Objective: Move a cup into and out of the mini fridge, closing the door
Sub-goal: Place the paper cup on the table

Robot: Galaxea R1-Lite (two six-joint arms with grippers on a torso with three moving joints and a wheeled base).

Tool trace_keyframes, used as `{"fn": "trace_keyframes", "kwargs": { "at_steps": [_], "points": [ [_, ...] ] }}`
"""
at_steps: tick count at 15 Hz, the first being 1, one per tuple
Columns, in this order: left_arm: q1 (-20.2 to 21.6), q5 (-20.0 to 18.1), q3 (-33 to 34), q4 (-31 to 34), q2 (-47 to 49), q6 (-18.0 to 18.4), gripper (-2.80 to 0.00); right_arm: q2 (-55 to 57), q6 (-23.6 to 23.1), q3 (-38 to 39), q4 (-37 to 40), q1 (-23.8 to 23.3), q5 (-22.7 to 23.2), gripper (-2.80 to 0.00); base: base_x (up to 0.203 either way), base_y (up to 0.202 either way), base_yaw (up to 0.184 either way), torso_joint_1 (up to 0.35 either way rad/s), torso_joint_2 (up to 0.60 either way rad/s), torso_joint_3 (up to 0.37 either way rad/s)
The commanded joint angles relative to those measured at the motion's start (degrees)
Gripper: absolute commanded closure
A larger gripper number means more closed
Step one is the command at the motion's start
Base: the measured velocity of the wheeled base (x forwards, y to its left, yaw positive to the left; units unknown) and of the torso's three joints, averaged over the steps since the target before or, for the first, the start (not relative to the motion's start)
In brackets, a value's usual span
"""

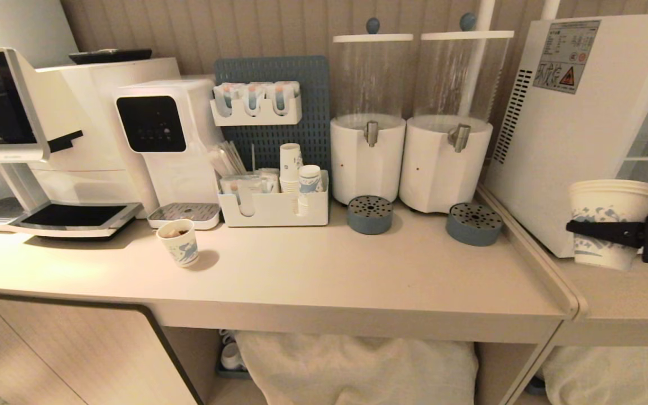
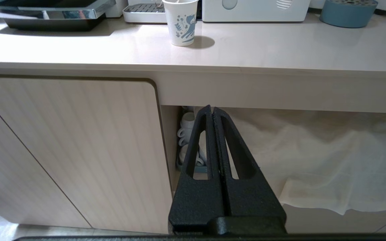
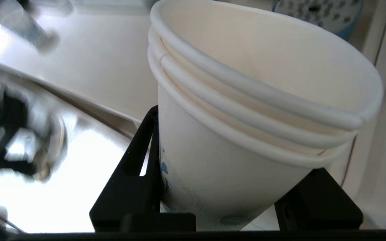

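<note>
At the right edge of the head view the right gripper [image 1: 605,232] has its jaws pinching the white blue-patterned paper cup [image 1: 611,216], seemingly several nested, beside the white box-shaped mini fridge [image 1: 577,112]; nested cups may slip apart; left gripper [image 2: 212,115] jaws pressed together.
</note>
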Motion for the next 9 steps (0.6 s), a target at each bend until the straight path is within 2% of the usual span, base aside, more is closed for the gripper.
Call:
{"fn": "trace_keyframes", "kwargs": {
  "at_steps": [1,3,4,6,8,9],
  "points": [
    [0.07,-0.01,0.00,-0.03,-0.11,-0.09,0.00,16.28,-5.38,-0.96,-5.14,-0.35,0.53,0.00,0.000,0.000,0.000,0.000,0.00,0.000],
    [0.00,0.08,0.00,-0.03,-0.11,-0.09,0.00,24.01,-7.32,0.72,-26.08,3.06,-7.59,0.00,0.000,0.000,0.000,0.000,0.00,0.000],
    [0.09,0.08,0.00,-0.03,-0.11,-0.09,0.00,27.58,-7.76,2.19,-38.54,5.70,-13.53,0.00,0.000,0.000,0.000,0.000,0.00,0.000],
    [0.09,0.08,0.00,-0.03,-0.11,-0.09,0.00,37.07,-8.92,4.77,-62.58,13.47,-30.58,0.00,0.000,0.000,0.000,0.000,0.00,0.000],
    [0.00,-0.01,0.00,-0.03,-0.11,-0.09,0.00,43.96,-11.63,5.72,-78.14,21.44,-45.61,0.00,0.000,0.000,0.000,0.000,0.00,0.000],
    [0.07,0.06,0.00,-0.03,-0.11,-0.09,0.00,46.05,-13.17,6.15,-82.58,24.28,-50.37,0.00,0.000,0.000,0.000,0.000,0.00,0.000]
  ]
}}
